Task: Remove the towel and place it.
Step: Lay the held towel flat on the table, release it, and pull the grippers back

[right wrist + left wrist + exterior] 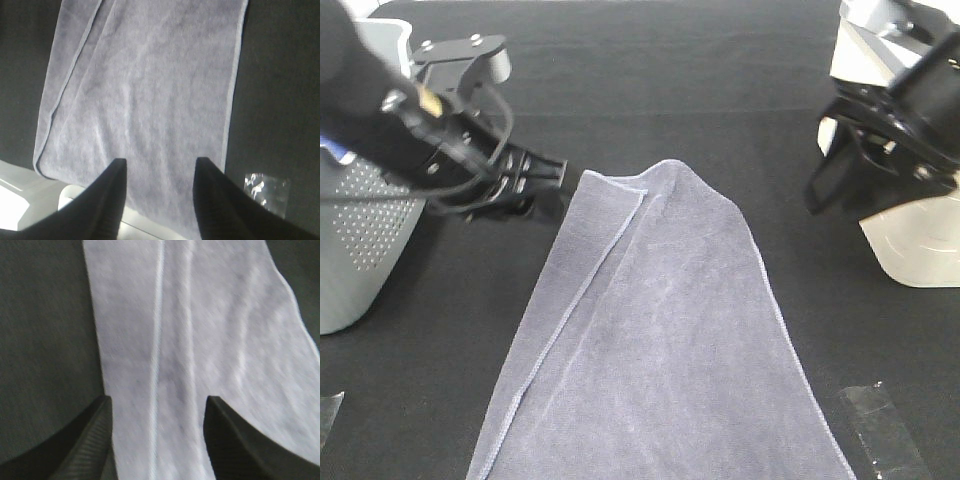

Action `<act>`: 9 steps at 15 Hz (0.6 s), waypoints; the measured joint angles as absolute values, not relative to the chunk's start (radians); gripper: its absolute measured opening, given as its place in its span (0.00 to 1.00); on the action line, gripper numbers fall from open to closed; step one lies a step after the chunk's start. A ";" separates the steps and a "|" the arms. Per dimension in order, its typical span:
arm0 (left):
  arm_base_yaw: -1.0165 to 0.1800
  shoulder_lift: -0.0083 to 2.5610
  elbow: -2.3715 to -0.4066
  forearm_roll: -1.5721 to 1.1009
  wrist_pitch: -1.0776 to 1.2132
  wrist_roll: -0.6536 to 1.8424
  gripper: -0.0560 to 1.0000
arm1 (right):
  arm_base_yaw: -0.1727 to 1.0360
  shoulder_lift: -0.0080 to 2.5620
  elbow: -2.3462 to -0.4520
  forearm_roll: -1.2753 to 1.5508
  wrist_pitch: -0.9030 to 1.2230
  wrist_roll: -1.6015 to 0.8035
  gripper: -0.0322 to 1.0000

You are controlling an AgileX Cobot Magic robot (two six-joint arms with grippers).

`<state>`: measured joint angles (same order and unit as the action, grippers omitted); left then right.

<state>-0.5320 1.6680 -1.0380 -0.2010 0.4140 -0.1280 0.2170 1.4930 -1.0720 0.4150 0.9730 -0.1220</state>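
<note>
Fingers [92, 440] of left gripper [157, 400] stand apart, a clear gap between them, nothing clamped. Towel [670, 350] shows through the gap in the left wrist view, lying beyond the tips. The tips do not touch the cloth.

Fingers [112, 200] of right gripper [160, 160] also stand apart and hold nothing. Right wrist view looks down the length of the towel from above.

Towel: grey, slightly purplish, spread flat on black table [720, 80]. Far end narrows to a rounded point near the middle of the exterior view; near end runs out of the frame at the bottom. A strip along its left side is folded over, with the hem showing as a pale line.

Left gripper hangs above the table, just beside the towel's far left corner. Right arm hangs higher on the right, well apart from the cloth.

Basket [360, 240], grey and perforated, stands at the left edge. White tub [920, 245] stands at the right edge. Towel lies between them and touches neither. Clear tape [880, 435] is stuck on the table near the towel's right side.
</note>
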 joint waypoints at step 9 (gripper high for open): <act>-0.474 2.241 -1.765 -0.126 0.618 -0.107 0.54 | 0.217 1.685 -1.137 0.461 0.967 -0.162 0.43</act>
